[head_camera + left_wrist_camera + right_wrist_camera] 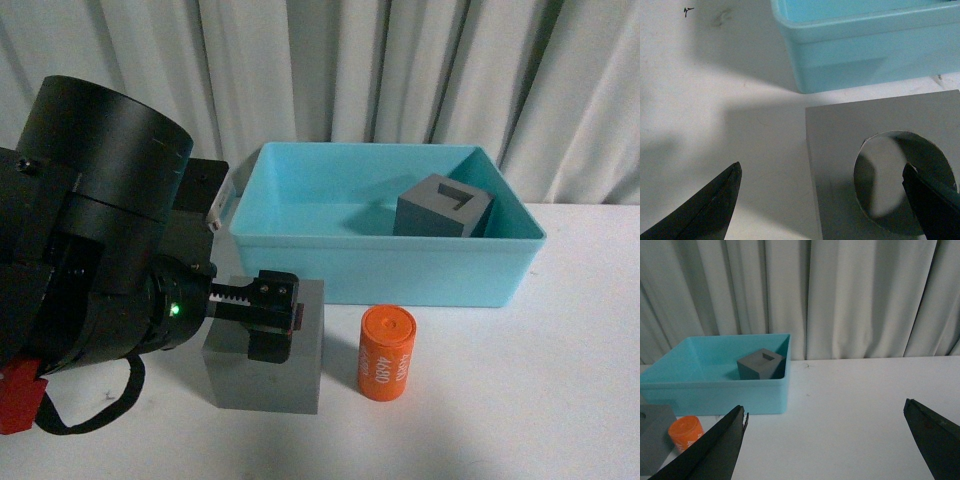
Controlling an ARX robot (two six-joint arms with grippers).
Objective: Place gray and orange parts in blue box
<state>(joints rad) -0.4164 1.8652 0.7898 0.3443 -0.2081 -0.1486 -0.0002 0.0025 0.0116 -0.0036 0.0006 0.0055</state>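
A gray cube with a round recess stands on the white table in front of the blue box. My left gripper hovers open over its top. In the left wrist view, one finger is over the table beside the cube and the other finger is over the recess. The orange cylinder with white digits stands upright just right of this cube. A second gray cube, with a rectangular recess, rests inside the box. My right gripper is open above bare table, out in front of the box's right end.
Pale curtains hang close behind the box. The left arm's bulky black body fills the left side of the front view. The right wrist view also shows the orange cylinder and the cube in the box.
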